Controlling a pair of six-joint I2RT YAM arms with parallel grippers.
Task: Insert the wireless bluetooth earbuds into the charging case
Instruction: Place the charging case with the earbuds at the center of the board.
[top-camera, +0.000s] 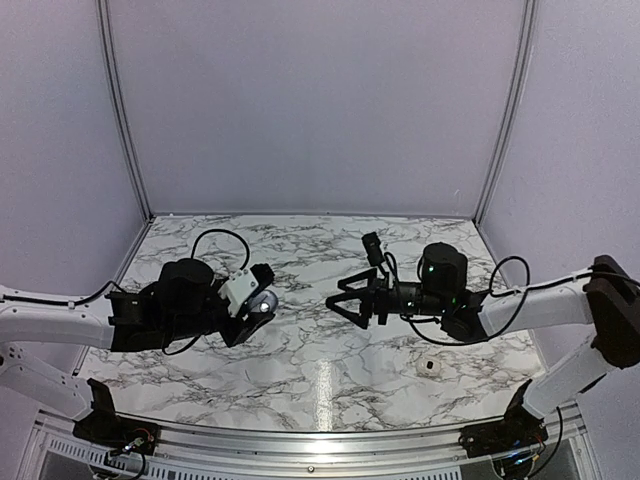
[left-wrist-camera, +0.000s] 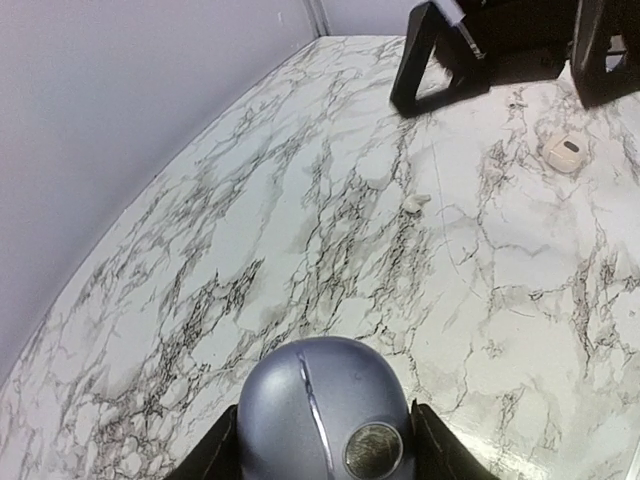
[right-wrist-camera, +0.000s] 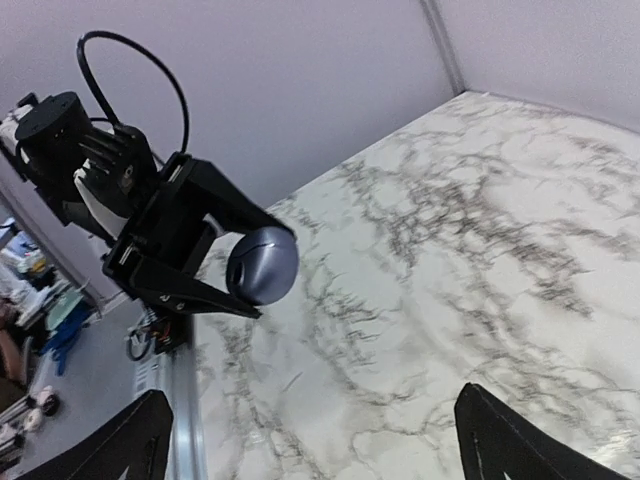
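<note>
Between the two fingers of the left gripper (top-camera: 258, 306), a rounded, grey-blue charging case (left-wrist-camera: 325, 405) is held, clear of the marble table (top-camera: 300, 385). The fingers are closed against the case's two sides. In the left wrist view a thin seam is seen running over the dome of the case, with a small round metallic disc just beside it.

Directly across from the case, the right gripper (top-camera: 345, 302) is seen facing it, apart from it and also raised off the tabletop. Its fingers are spread wide and nothing is held between them. In the right wrist view they are seen only at the two lower corners, and the case is framed in the space ahead of them.

Ahead of the left gripper, on the marble between it and the right gripper, one tiny pale-grey earbud (left-wrist-camera: 420, 203) is seen lying alone. It is too small for its shape to be made out, and a second one cannot be picked out in any view.

Further out from the left gripper, and back from the right gripper's fingertips toward the near edge, a small white rounded thing (top-camera: 430, 368) lies on the table, apart from the earbud. A dark spot is visible on it.
</note>
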